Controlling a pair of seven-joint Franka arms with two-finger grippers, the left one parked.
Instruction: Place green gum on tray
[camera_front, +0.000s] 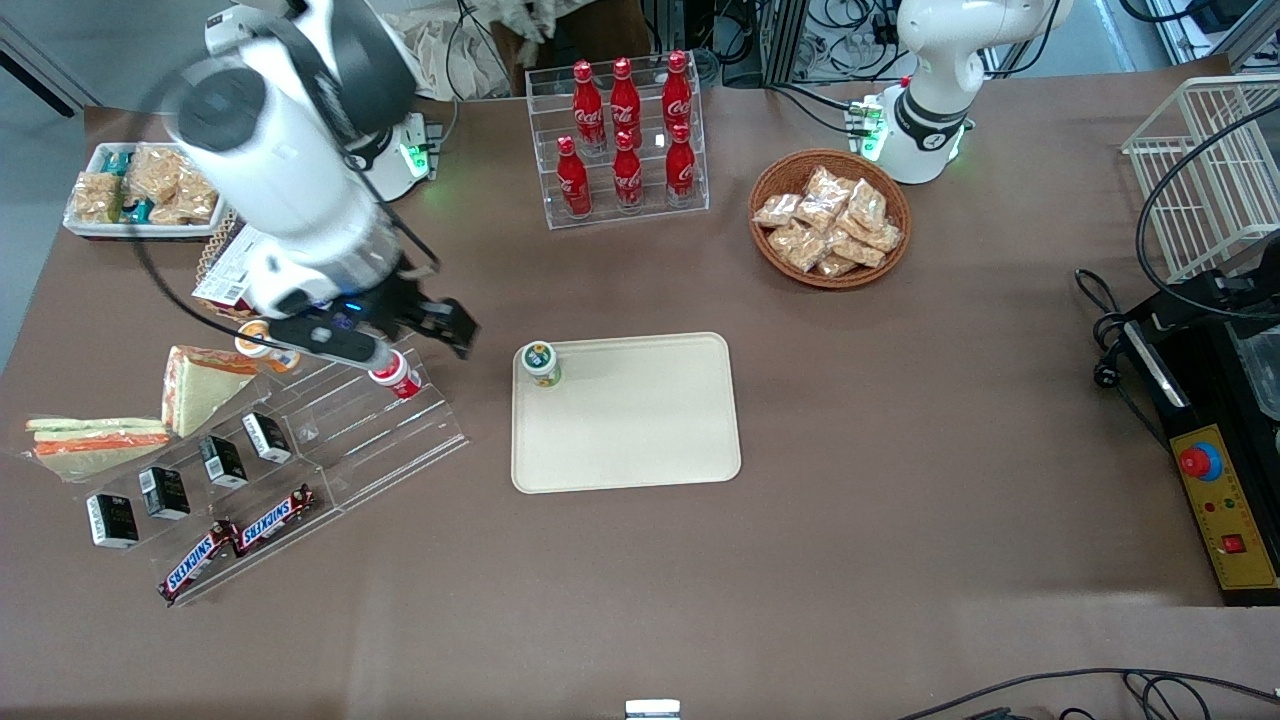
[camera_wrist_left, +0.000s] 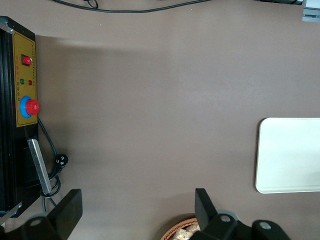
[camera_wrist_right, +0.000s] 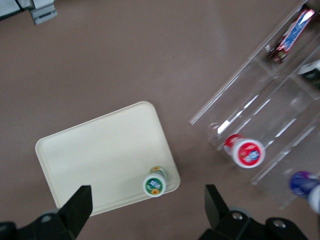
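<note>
Green gum (camera_front: 540, 363) stands upright just inside a corner of the tray (camera_front: 640, 440), apparently already delivered, while the gripper (camera_front: 440, 330) hovers high above that corner, fingers spread and holding nothing.

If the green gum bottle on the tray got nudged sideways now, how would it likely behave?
The green gum stands upright in a corner of the tray, taller than wide, so a high nudge would probably tip it. Being cylindrical, it would likely roll once down, though the tray's low rim might stop it. It looks like rigid plastic and probably light. The gripper is open, high above that corner of the tray.
</note>
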